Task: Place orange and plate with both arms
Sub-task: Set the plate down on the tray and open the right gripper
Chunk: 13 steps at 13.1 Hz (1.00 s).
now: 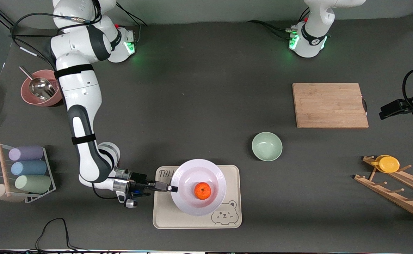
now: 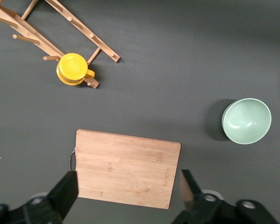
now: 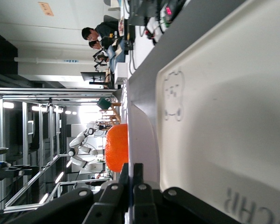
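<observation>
Fruit came first: one orange sat in the middle of the single plate, which lay over the one cream bear tray at the table edge nearest the front camera. The right gripper, reaching in low from the right arm's end, was clamped thin on the plate's rim; the right wrist view confirmed it, the fingers pinched together on the rim edge with the orange just above and the bear drawing on the tray close by. Handwriting on the tray read "THI" in the front view before the plate cut it off, and "CHR" in the right wrist view. The left gripper showed in its own wrist view and at the right edge of the front view, spread wide and holding nothing, hanging over one wooden cutting board, with one green bowl and one yellow cup on a wooden rack nearby; that arm waited.
</observation>
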Each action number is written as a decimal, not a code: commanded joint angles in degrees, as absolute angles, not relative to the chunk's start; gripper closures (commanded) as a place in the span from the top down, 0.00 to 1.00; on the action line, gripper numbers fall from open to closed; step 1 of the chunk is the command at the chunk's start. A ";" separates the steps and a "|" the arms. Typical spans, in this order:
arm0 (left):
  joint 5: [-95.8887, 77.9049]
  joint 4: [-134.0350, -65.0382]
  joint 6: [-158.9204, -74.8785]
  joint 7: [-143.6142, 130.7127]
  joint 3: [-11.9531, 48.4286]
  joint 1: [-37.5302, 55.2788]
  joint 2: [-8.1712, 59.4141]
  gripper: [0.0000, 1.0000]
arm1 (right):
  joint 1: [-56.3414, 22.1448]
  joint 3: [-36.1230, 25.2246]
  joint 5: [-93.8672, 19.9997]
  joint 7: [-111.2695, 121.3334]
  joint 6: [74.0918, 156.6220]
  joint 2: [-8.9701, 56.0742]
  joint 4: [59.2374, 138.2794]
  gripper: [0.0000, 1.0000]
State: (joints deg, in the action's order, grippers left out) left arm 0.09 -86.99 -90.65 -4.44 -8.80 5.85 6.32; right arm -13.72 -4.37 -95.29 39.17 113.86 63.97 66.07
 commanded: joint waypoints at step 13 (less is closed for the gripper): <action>1.50 -90.00 -85.26 -0.88 -9.05 5.98 2.20 1.00 | -13.62 -4.22 -84.85 35.45 119.09 64.79 65.21 0.72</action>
